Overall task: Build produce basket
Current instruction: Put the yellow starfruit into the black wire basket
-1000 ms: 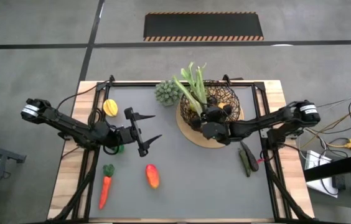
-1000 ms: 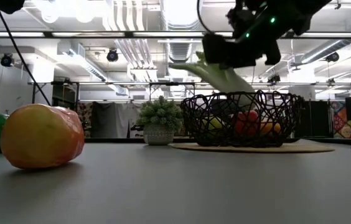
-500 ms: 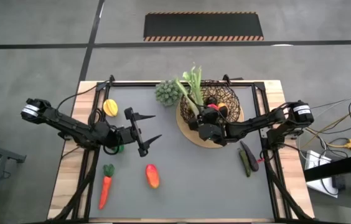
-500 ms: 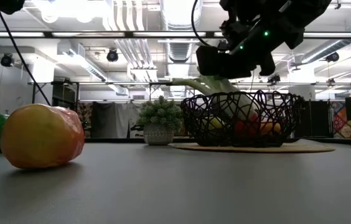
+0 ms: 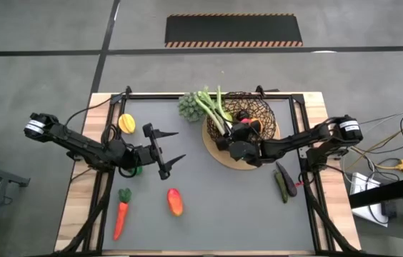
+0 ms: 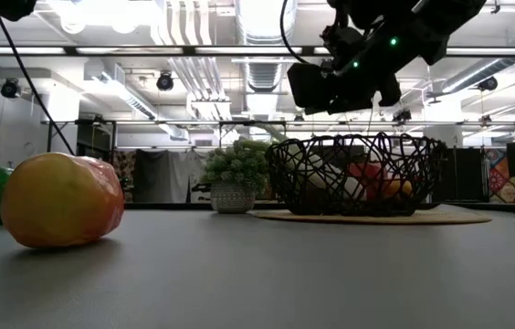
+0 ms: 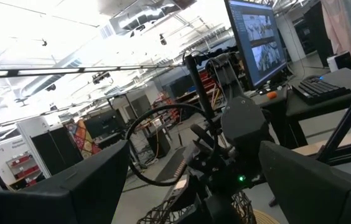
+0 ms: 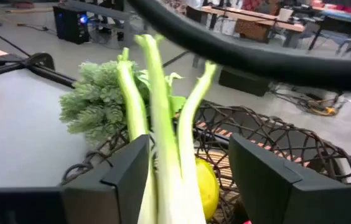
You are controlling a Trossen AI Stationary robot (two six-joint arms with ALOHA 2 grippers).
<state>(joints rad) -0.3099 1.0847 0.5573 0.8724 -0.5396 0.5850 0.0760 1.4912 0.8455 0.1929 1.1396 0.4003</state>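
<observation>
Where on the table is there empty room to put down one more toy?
The widest bare patch of grey table top lies between the red-orange toy fruit and the dark purple toy vegetable. It is crowded around the dark brown wire mesh basket, where the green-white leek stalk and right gripper sit.

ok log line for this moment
right gripper: open, over basket rim | leek: lying in basket, tops over the rim | left gripper: open, idle | carrot: on table
</observation>
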